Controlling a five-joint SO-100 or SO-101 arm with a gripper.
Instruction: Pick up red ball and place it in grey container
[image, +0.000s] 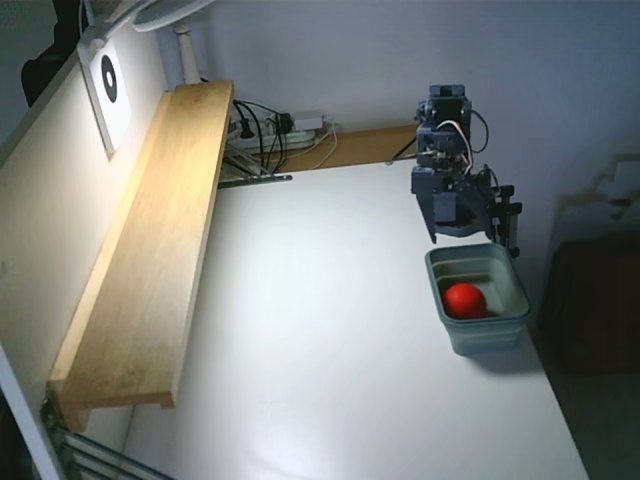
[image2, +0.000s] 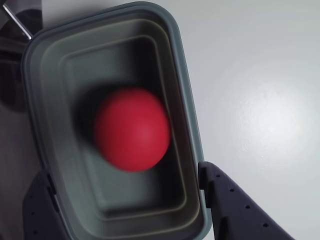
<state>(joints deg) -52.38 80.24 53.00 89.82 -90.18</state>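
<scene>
The red ball (image: 465, 299) lies inside the grey container (image: 487, 340) at the right side of the white table in the fixed view. In the wrist view the ball (image2: 132, 129) looks slightly blurred on the floor of the container (image2: 186, 85). My gripper (image: 468, 236) hangs just above the far end of the container. It is open and empty. In the wrist view the gripper (image2: 122, 181) straddles the tub, with one dark finger at the lower left and the other finger (image2: 220, 195) at the lower right, outside the rim.
A long wooden shelf (image: 150, 250) runs along the left wall. A power strip with cables (image: 275, 130) lies at the back. The table's right edge (image: 545, 390) runs close beside the container. A lamp (image: 170, 15) stands at the back left.
</scene>
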